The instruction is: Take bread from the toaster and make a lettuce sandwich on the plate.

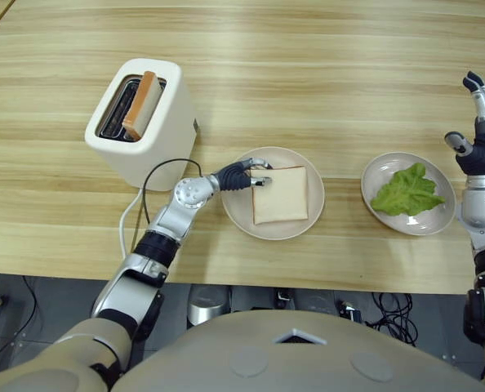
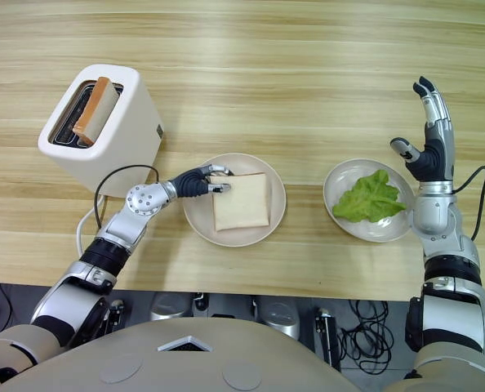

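Wood-grain table. Square pale slice lies flat on round beige plate; left hand pinches its left edge. Browner toast stands in boxy cream toaster. Crinkled lettuce on dish; right hand spread, empty, upright beside it.

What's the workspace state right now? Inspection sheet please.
Surface: wooden table, bare wood.
Job's things: toaster with one bread slice upright in its slot; second slice flat on the plate; lettuce on a second plate.
Clutter: nothing seen.
Hands: left hand at the second slice's left edge, grasp unclear; right hand open, raised right of the second plate, holding nothing.
Cables: toaster cable loops across the table beside the left forearm; more cables below the table's near edge.
Surroundings: dark floor under the table.
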You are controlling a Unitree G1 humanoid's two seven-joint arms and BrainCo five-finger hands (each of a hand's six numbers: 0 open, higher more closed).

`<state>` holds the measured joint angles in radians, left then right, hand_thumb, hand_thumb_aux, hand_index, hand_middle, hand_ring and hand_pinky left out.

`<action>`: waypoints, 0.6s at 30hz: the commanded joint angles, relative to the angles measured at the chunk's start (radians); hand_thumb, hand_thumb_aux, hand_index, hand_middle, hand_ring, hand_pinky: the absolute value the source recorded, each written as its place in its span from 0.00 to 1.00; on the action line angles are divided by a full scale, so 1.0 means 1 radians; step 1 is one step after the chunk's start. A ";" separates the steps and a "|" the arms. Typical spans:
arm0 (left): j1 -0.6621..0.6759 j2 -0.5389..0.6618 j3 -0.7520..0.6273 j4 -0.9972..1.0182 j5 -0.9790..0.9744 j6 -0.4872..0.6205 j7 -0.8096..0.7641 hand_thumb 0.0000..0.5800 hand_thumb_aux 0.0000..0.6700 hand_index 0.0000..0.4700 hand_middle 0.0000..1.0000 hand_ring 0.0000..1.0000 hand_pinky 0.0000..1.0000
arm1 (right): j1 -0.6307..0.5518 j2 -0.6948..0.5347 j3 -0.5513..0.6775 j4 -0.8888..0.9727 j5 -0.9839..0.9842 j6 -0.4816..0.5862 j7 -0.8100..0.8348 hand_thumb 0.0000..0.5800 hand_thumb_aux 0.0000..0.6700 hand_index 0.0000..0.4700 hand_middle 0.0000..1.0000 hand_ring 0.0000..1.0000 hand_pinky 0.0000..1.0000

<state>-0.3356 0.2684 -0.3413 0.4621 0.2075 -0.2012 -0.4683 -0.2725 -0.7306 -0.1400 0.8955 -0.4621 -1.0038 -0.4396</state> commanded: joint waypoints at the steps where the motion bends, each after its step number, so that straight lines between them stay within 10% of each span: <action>1: -0.044 0.047 0.049 -0.032 0.100 -0.048 0.162 0.00 0.00 0.00 1.00 1.00 1.00 | 0.042 -0.049 0.049 -0.037 -0.150 0.054 -0.131 0.00 0.00 0.00 0.00 0.00 0.00; 2: -0.051 0.057 0.056 -0.039 0.126 -0.058 0.205 0.00 0.00 0.00 1.00 1.00 1.00 | 0.051 -0.061 0.064 -0.052 -0.197 0.071 -0.172 0.00 0.00 0.00 0.00 0.00 0.00; 4: -0.055 0.074 0.079 -0.075 0.173 -0.072 0.297 0.00 0.00 0.00 0.00 0.00 0.00 | 0.071 -0.094 0.125 -0.066 -0.322 0.138 -0.288 0.00 0.00 0.00 0.00 0.00 0.00; 18: 0.037 0.066 0.112 -0.232 0.137 -0.025 0.281 0.00 0.00 0.00 0.00 0.00 0.00 | 0.026 -0.204 0.555 0.132 -0.719 0.460 -0.690 0.00 0.00 0.00 0.00 0.00 0.00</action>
<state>-0.3123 0.3353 -0.2504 0.2322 0.3609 -0.2416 -0.1834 -0.2334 -0.9230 0.3760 1.0004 -1.1618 -0.5625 -1.1180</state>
